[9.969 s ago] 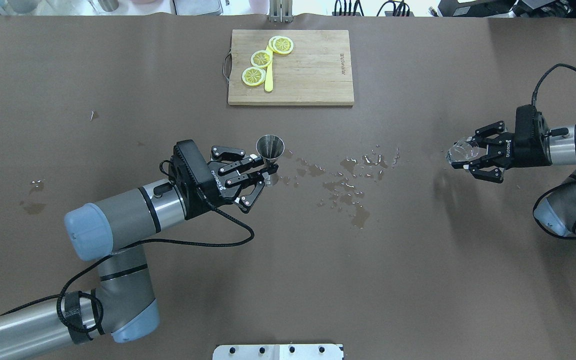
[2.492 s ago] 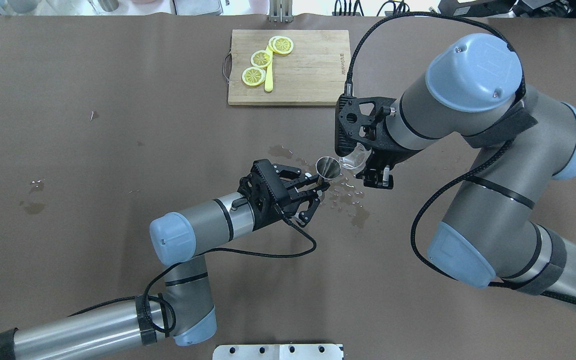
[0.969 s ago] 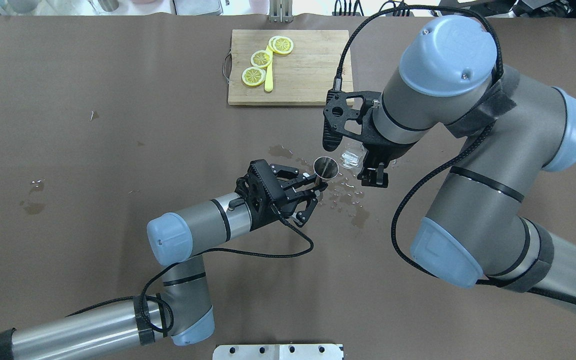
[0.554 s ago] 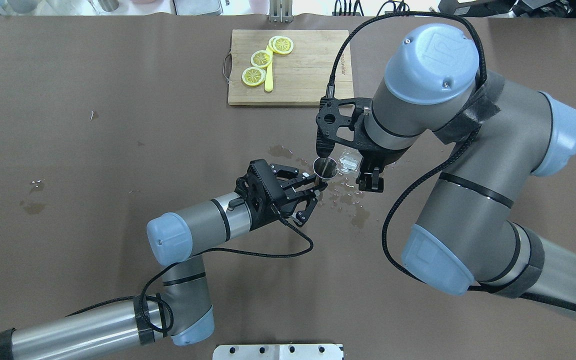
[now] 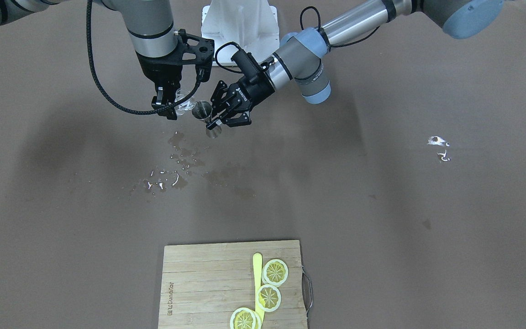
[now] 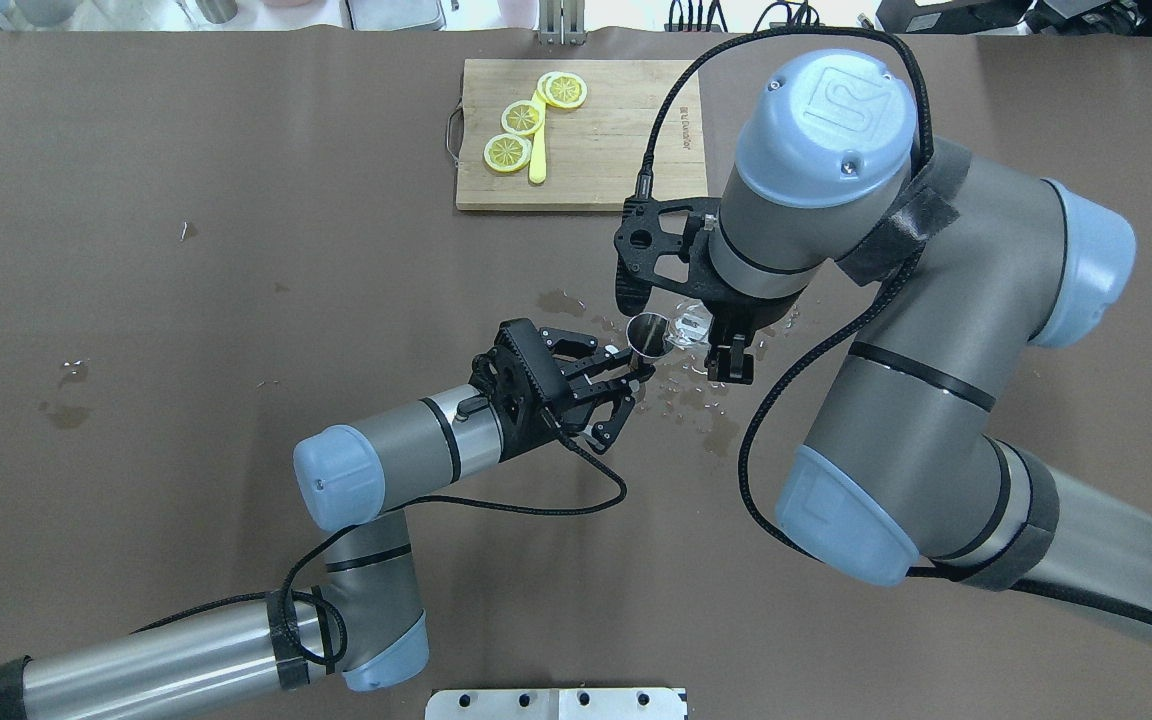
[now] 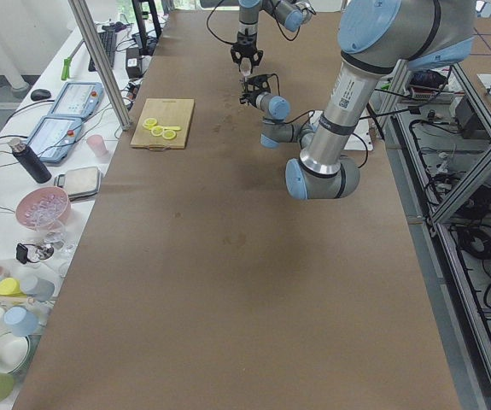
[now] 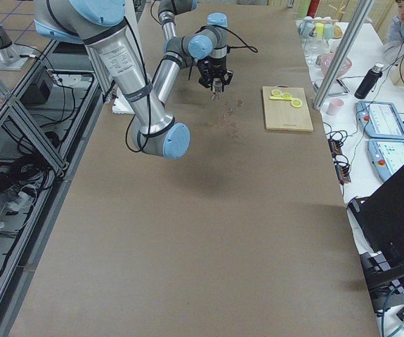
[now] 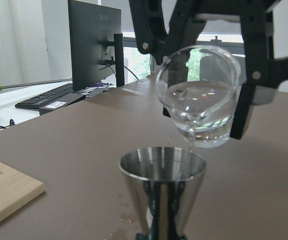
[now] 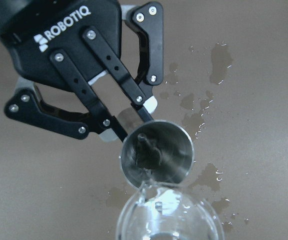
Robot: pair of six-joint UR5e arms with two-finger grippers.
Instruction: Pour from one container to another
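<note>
While R claw (image 5: pixel 174 104) pinches tilted glass (image 9: pixel 199 107), L claw (image 6: pixel 638 366) clamped on jigger (image 9: pixel 161 185) (upright), just under glass lip.

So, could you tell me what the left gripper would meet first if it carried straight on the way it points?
Probably the tilted glass cup in the right gripper: it sits directly ahead, just above the jigger the left gripper holds. Heights are close, so the jigger rim might slip under it.

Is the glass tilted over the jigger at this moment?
Yes, the glass leans lip-down directly above the jigger, over its open mouth.
</note>
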